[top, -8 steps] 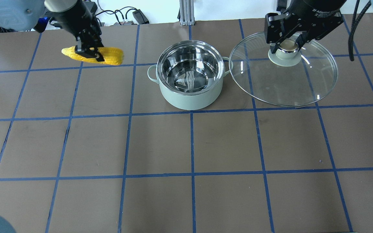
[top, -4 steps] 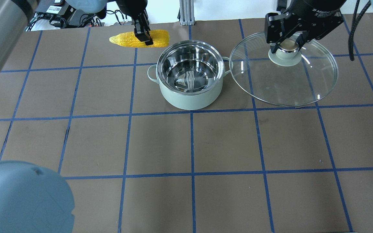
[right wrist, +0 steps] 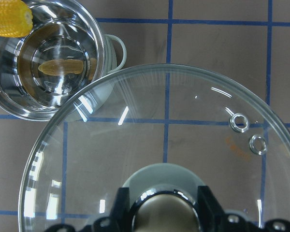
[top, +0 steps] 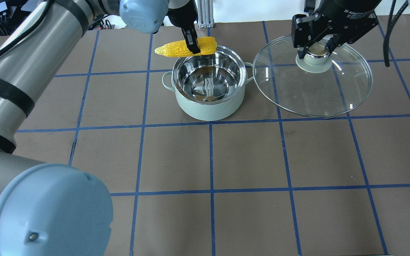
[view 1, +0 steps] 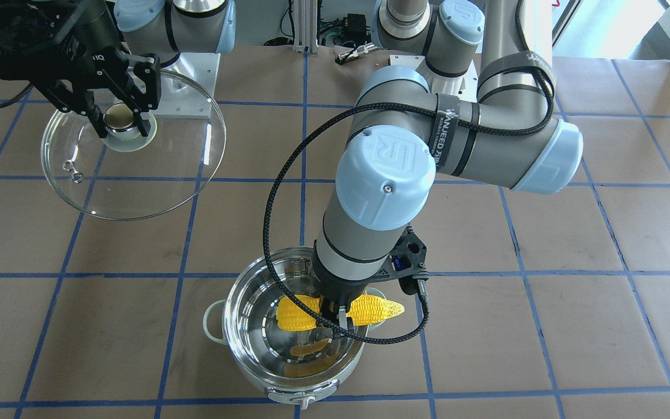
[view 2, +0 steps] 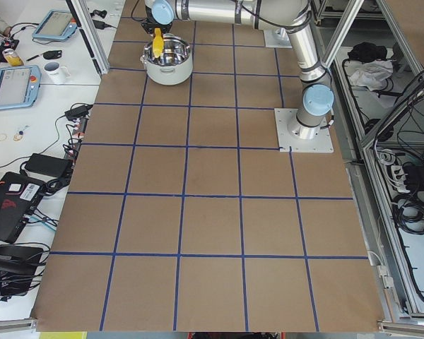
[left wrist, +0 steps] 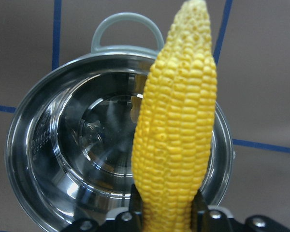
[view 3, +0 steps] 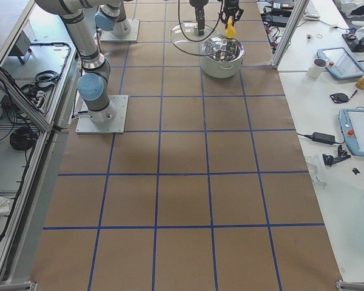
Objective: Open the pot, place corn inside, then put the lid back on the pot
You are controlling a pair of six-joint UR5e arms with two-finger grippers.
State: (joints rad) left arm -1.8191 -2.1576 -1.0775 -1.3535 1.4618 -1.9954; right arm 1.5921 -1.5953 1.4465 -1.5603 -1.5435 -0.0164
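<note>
The mint-green pot (top: 208, 103) stands open, its steel inside (left wrist: 87, 159) empty. My left gripper (top: 192, 45) is shut on the yellow corn (top: 185, 48) and holds it level above the pot's far-left rim; the cob also shows in the front view (view 1: 338, 311) and in the left wrist view (left wrist: 176, 135). My right gripper (top: 316, 48) is shut on the knob (top: 317, 53) of the glass lid (top: 311, 92), held to the right of the pot, clear of it. The lid fills the right wrist view (right wrist: 169, 145) and shows in the front view (view 1: 137, 174).
The brown table (top: 208, 160) carries a grid of blue tape lines. My left arm's wrist (view 1: 384, 174) hangs over the table above the pot. Side tables with tablets and cups (view 2: 28, 78) stand beyond the table's far edge.
My left gripper has carried the corn rightward, from the far-left area to above the pot's rim. The right gripper and lid have stayed in place.
</note>
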